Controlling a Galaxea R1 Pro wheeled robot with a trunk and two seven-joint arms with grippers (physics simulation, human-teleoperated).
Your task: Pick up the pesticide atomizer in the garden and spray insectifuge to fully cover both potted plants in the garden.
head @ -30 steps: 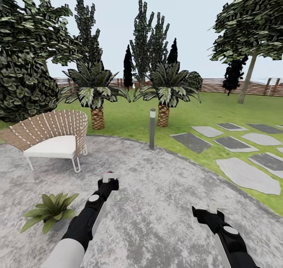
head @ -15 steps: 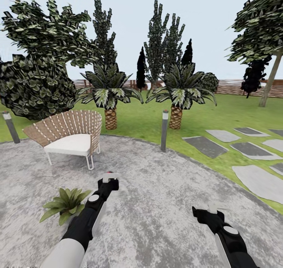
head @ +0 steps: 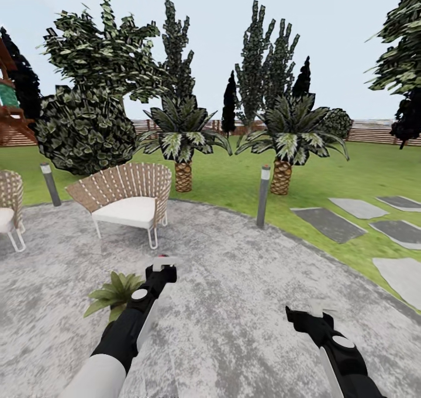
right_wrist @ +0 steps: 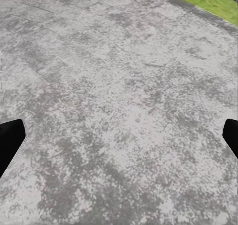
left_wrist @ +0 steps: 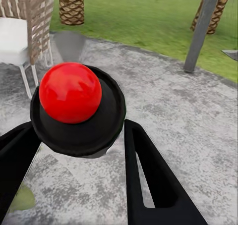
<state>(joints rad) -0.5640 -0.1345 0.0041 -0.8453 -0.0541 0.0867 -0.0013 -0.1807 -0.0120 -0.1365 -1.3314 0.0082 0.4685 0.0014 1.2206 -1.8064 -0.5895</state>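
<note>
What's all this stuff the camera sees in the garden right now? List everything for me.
Wicker chairs with white seats: two, tan, on the patio's far left side.
Short bollard lamp posts: two, grey, at the patio's edge.
Small potted plant: one, light green, on the round grey paved patio beside the left arm.
Short palms: two, scaly brown trunks, on the lawn.
Stepping slabs: several, grey, in the grass at right.
Slatted wooden fence: brown, far back.
Spray bottle with red nozzle: one, in the left pincer.
Right pincer: open, empty, over the paving.
</note>
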